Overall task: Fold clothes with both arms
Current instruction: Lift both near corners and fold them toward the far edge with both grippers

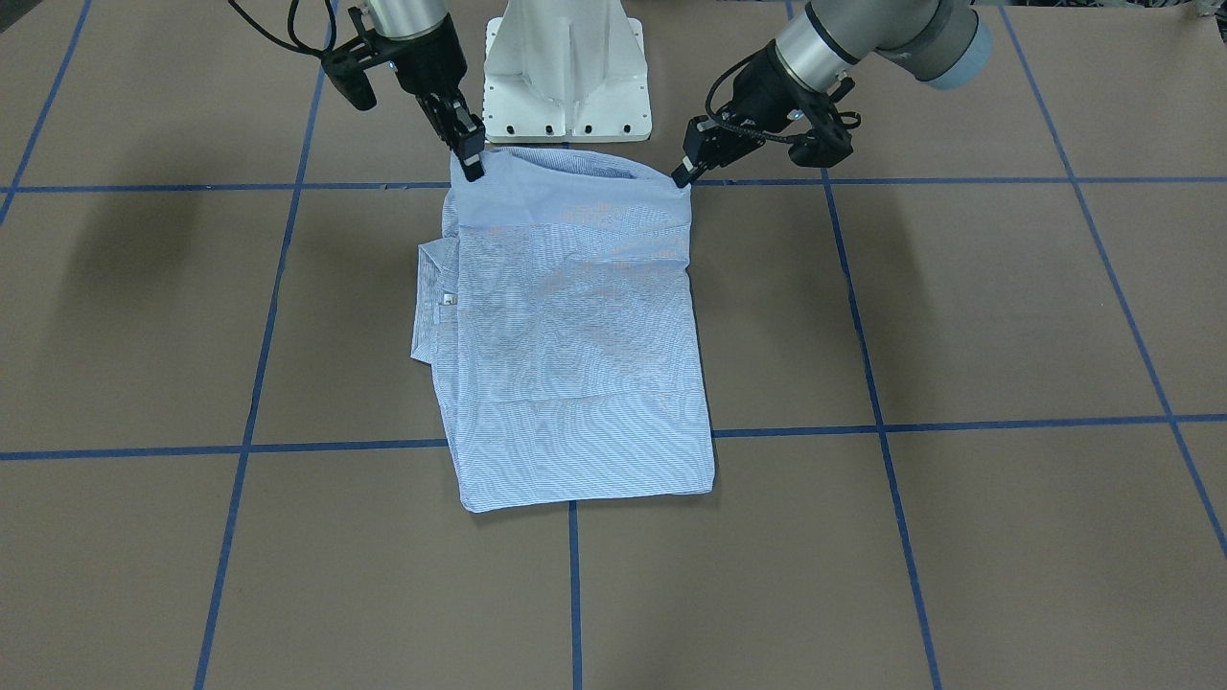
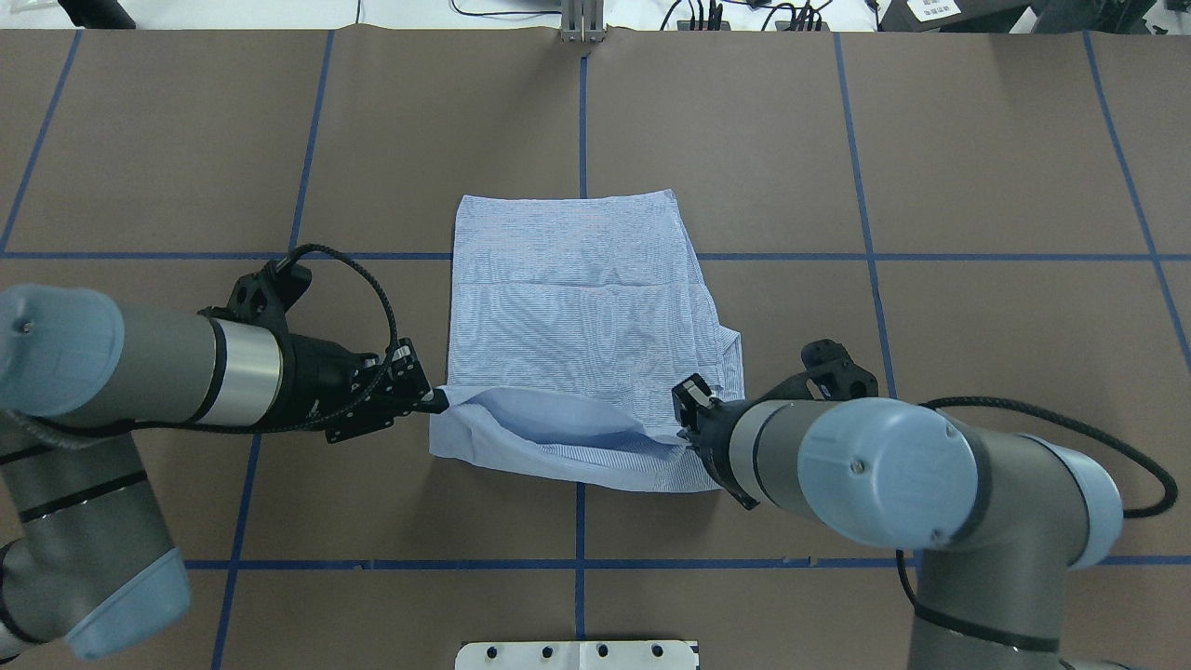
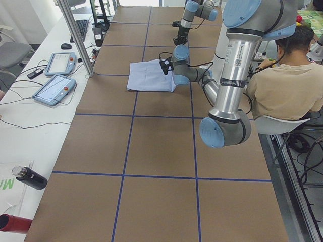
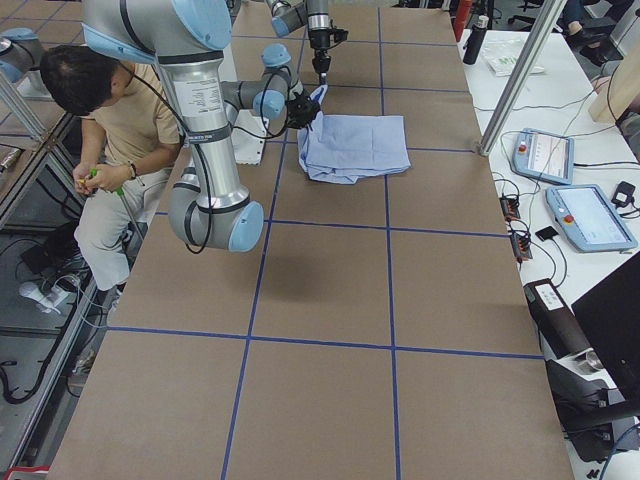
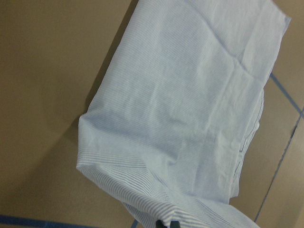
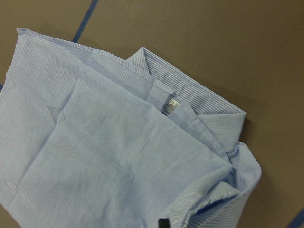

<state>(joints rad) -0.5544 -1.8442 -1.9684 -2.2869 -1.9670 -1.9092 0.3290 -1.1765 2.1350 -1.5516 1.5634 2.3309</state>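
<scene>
No text is fully readable. The neck label (image 6: 171, 105) on the shirt (image 6: 95, 156) carries one small mark, too small to identify. A sticker (image 3: 237, 62) on the left arm (image 3: 229, 96) shows a printed code, illegible. Green lettering (image 3: 5, 184) on a white sheet (image 3: 17, 195) left of the table is cut off; one letter resembles M.

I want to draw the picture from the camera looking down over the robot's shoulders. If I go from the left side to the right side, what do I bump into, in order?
left arm → left gripper → shirt → right gripper → right arm
</scene>
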